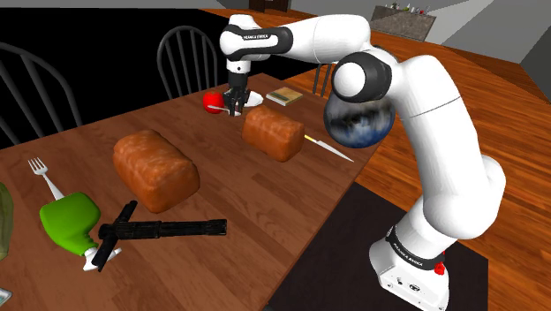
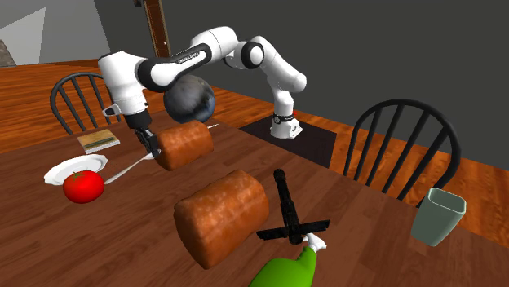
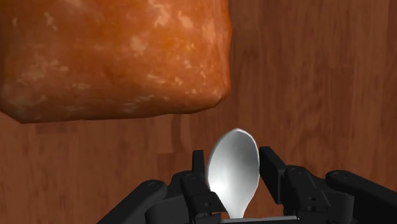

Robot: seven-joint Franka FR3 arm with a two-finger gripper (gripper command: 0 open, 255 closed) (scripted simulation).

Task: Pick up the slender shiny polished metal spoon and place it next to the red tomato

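My gripper [image 1: 235, 109] is shut on the silver spoon [image 3: 233, 167], whose bowl sits between the two black fingers [image 3: 270, 167]. In the second exterior view the spoon [image 2: 126, 167] sticks out from the gripper [image 2: 152, 152] towards the red tomato [image 2: 83, 186], just above the wooden table. The tomato [image 1: 213, 103] lies beside a white plate [image 1: 250, 97], a short way from the gripper. A brown loaf [image 3: 114, 57] lies right by the gripper on the other side.
On the table [image 1: 265, 190] lie a small loaf [image 1: 274, 132], a bigger loaf [image 1: 154, 170], a knife [image 1: 328, 147], a book [image 1: 284, 95], a fork [image 1: 40, 175], a green bottle [image 1: 69, 221] and a black gun-shaped object [image 1: 159, 231]. A cup [image 2: 438, 216] stands near a chair [image 2: 400, 147].
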